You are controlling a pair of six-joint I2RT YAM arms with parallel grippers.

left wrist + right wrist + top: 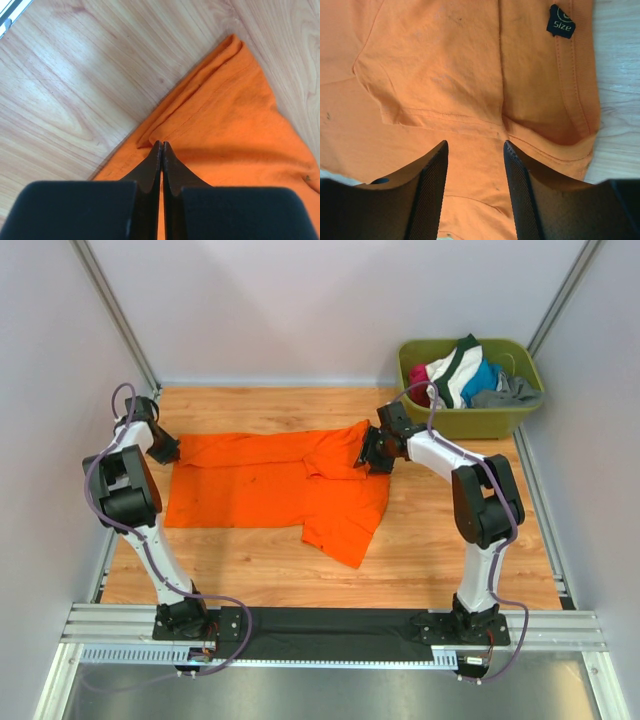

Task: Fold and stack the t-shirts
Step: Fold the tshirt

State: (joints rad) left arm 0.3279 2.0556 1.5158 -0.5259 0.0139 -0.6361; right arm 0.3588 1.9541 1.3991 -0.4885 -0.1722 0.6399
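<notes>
A bright orange t-shirt (270, 485) lies partly folded on the wooden table, one flap hanging toward the front. My left gripper (168, 452) is at its left edge. In the left wrist view its jaws (161, 143) are pressed together on a small ridge of the orange cloth (235, 115) at the hem. My right gripper (368, 455) is at the shirt's right end, near the collar. In the right wrist view it (475, 145) stands open, with orange cloth (435, 60) lying between the fingers and a black size label (561, 22) further on.
An olive-green tub (470, 420) at the back right holds several more crumpled garments (465, 375). Bare wood (450, 560) shows to the right of and in front of the shirt. White walls and metal rails close in the table's sides.
</notes>
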